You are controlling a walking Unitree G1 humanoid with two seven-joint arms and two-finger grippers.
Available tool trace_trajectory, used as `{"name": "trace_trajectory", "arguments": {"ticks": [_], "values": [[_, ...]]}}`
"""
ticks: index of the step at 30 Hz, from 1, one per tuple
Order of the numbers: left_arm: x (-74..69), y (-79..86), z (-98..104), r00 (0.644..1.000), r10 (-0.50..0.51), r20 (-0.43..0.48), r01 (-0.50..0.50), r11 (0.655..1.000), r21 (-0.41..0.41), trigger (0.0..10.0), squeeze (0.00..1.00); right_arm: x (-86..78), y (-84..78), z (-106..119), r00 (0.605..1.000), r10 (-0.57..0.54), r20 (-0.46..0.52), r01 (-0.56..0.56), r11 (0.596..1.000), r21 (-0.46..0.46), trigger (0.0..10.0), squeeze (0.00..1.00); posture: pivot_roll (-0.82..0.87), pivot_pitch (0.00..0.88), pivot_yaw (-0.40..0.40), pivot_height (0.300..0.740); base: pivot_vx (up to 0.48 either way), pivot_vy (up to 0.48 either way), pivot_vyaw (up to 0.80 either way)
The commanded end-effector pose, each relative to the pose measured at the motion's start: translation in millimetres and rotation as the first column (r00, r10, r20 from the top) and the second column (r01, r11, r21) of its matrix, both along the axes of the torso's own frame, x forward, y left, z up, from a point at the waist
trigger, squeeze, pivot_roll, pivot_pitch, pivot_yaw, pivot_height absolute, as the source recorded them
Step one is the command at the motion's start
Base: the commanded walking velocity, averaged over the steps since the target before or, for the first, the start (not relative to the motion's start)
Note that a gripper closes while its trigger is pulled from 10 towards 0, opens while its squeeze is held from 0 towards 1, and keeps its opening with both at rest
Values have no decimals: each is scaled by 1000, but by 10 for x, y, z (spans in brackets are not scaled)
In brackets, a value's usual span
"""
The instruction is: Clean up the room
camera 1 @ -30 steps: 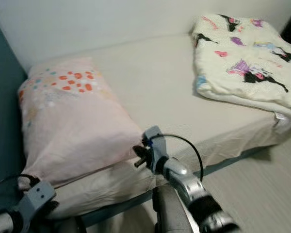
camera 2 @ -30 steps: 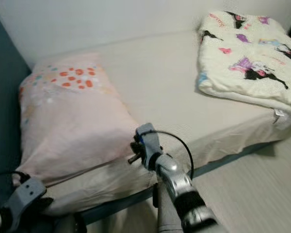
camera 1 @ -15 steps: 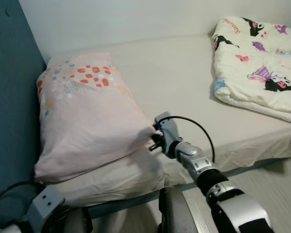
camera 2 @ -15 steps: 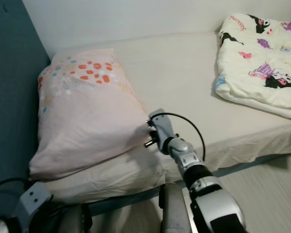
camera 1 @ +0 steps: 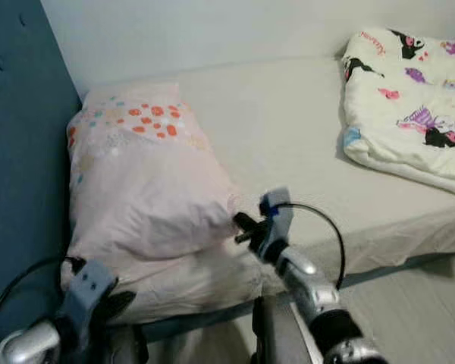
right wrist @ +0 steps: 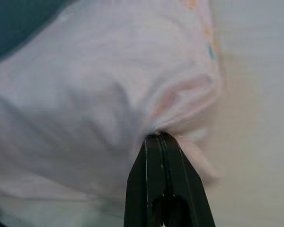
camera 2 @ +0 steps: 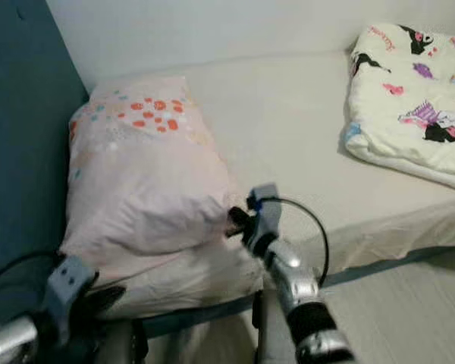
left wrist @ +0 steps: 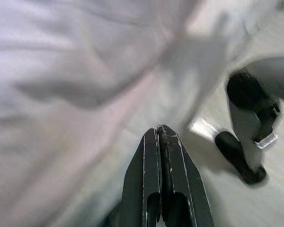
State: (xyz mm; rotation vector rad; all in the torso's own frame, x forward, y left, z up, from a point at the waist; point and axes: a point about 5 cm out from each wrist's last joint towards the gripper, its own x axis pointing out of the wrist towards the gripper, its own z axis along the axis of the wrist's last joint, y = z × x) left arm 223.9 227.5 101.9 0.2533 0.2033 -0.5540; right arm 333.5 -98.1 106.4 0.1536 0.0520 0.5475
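Our left pincer (camera 1: 117,302) hangs pressed shut on nothing by the teal headboard (camera 1: 19,152) and the bed's (camera 1: 288,136) near edge. The pink pillow (camera 1: 136,189), dotted orange on top, lies at the head; our right pincer (camera 1: 241,222) is clamped on its corner. Well right lies a folded cartoon-print blanket (camera 1: 409,106).
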Motion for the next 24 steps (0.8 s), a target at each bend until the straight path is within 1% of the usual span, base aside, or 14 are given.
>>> {"name": "trace_trajectory", "arguments": {"ticks": [1,4,8,10,11,12,13,15,16,17,18,21,23,24], "values": [[-37,61,-108,997,58,-46,-58,998,18,10000,0,-60,-3,8,1000,-9,11,9,1000,-1,10000,0,3,161,-40,578,0,0,0],[-20,31,-121,997,51,-60,-51,999,12,10000,0,-261,-2,-87,1000,-23,9,23,1000,-3,10000,0,-7,137,-25,578,0,0,0],[61,-66,-93,993,110,-37,-113,991,-77,10000,0,-455,-128,-157,993,-121,16,121,992,-31,10000,0,-18,120,-13,578,0,0,0],[61,-66,-93,993,110,-37,-113,991,-77,10000,0,-455,-128,-157,993,-121,16,121,992,-31,10000,0,-18,120,-13,578,0,0,0],[93,-87,-86,989,149,-20,-150,983,-101,10000,0,-494,-176,-179,989,-149,2,149,988,-41,10000,0,-21,118,-12,578,0,0,0],[93,-87,-86,989,149,-20,-150,983,-101,10000,0,-494,-176,-179,989,-149,2,149,988,-41,10000,0,-21,118,-12,578,0,0,0],[168,-80,-78,961,278,-7,-275,949,-156,10000,0,-534,-276,-195,975,-223,0,222,974,-53,10000,0,-26,115,-10,578,0,0,0],[168,-80,-78,961,278,-7,-275,949,-156,10000,0,-534,-276,-195,975,-223,0,222,974,-53,10000,0,-26,115,-10,578,0,0,0],[231,-65,-86,913,407,-25,-402,888,-225,10000,0,-551,-378,-207,954,-301,-3,301,952,-51,10000,0,-27,112,-11,578,0,0,0],[316,-78,-130,816,572,-78,-569,772,-283,10000,0,-503,-537,-219,902,-432,0,431,899,-80,10000,0,-33,109,-8,578,0,0,0],[337,-101,-142,797,598,-82,-594,754,-281,10000,0,-471,-567,-219,890,-457,3,455,886,-94,10000,0,-33,109,-8,578,0,0,0],[364,-177,-143,810,584,-55,-577,775,-258,10000,0,-441,-591,-192,881,-472,33,473,875,-108,10000,0,-31,108,-9,578,0,0,0],[403,-324,-121,839,545,-2,-526,810,-260,10000,0,-406,-588,-180,887,-460,37,461,881,-107,10000,0,-31,100,-10,578,0,0,0],[439,-459,-93,867,497,44,-467,840,-277,10000,0,-391,-549,-146,911,-409,56,412,905,-104,10000,0,-28,95,-12,578,0,0,0]]}}
